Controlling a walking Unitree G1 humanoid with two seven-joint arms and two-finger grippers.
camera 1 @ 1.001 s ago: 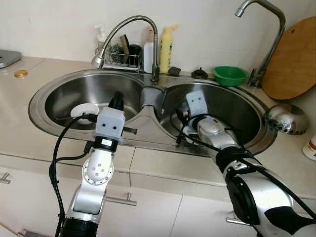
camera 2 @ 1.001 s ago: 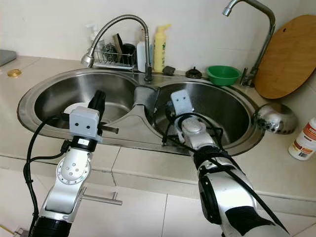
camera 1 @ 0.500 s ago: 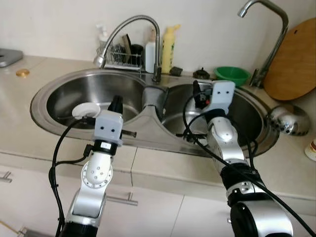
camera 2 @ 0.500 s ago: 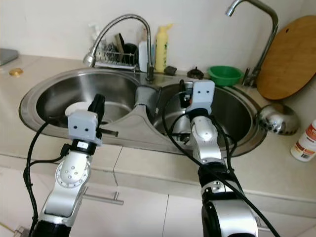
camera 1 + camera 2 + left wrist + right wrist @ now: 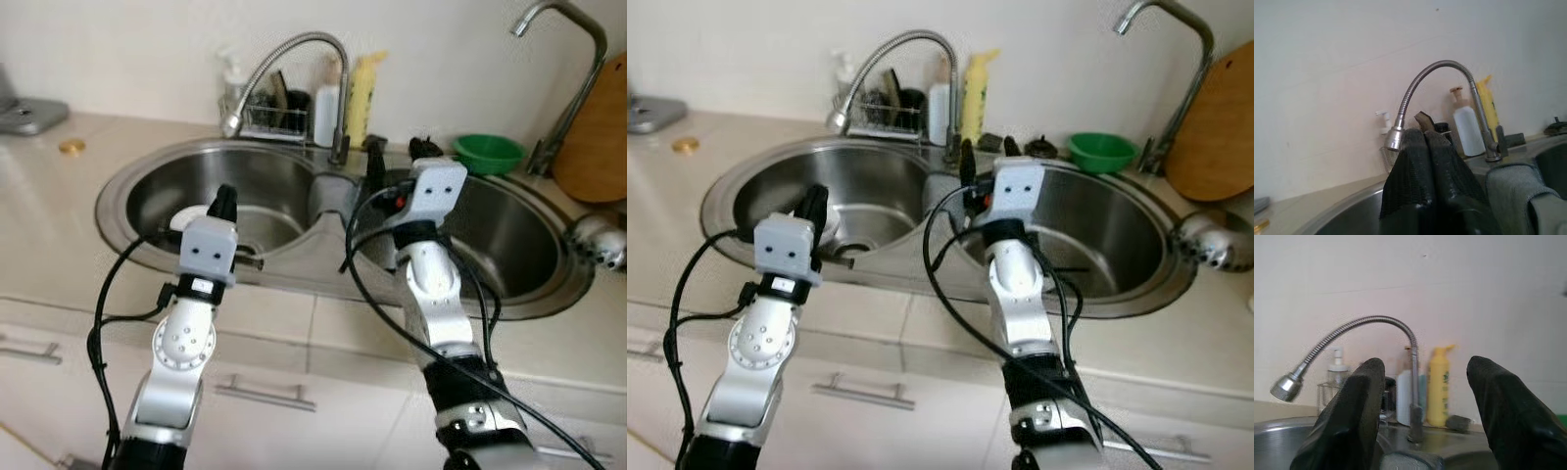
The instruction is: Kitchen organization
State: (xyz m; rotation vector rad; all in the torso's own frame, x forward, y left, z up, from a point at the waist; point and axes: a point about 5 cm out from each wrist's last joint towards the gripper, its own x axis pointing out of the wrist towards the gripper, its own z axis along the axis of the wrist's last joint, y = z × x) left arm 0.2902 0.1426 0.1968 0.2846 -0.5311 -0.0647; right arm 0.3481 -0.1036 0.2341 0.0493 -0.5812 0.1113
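Observation:
A steel double sink (image 5: 127,191) lies before me. A white dish (image 5: 189,212) rests in its left basin, partly hidden behind my left gripper (image 5: 224,199), which hovers over that basin's front with its fingers (image 5: 1411,147) pressed together and nothing held. My right gripper (image 5: 397,160) is raised above the divider between the basins, pointing at the back wall; its fingers (image 5: 1364,396) stand wide apart and empty. A grey cloth (image 5: 1513,191) hangs over the divider.
A gooseneck faucet (image 5: 294,54) arches over the left basin. Behind it stand a wire rack (image 5: 274,116), a white bottle and a yellow bottle (image 5: 360,88). A green bowl (image 5: 487,152), a second tap (image 5: 568,69), a wooden board (image 5: 593,147) and a steel colander (image 5: 600,240) sit at the right.
My right gripper has risen out of the right basin to above the divider and now points at the wall. The camera has shifted, sliding the scene to the right. The left arm moved a little sideways.

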